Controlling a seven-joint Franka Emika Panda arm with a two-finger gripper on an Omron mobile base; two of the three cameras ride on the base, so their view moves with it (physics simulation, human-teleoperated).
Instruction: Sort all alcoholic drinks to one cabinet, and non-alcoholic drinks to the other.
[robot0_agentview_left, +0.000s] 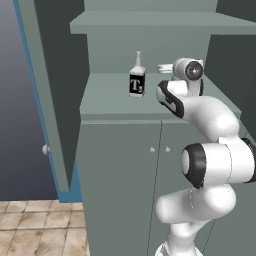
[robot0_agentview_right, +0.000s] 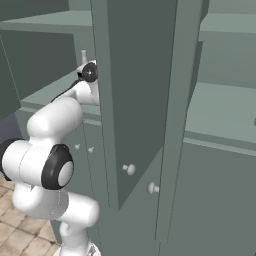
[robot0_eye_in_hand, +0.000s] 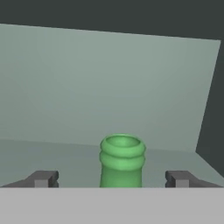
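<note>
Inside the open cabinet (robot0_agentview_left: 115, 95), the claw (robot0_eye_in_hand: 113, 179) stands wide open around the green glass bottle (robot0_eye_in_hand: 121, 159), its 2 fingertips (robot0_eye_in_hand: 43, 178) clear of the neck. The black-labelled bottle (robot0_agentview_left: 137, 80) stands near the shelf's middle.

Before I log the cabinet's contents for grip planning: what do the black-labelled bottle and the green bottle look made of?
The black-labelled bottle looks like clear glass with a smooth finish: pale see-through neck and square body behind a matte black label; clear plastic can't be ruled out. The green bottle looks like glossy green glass or hard plastic: a uniform saturated colour and a smooth ringed lip, seen between the open gripper.
</note>
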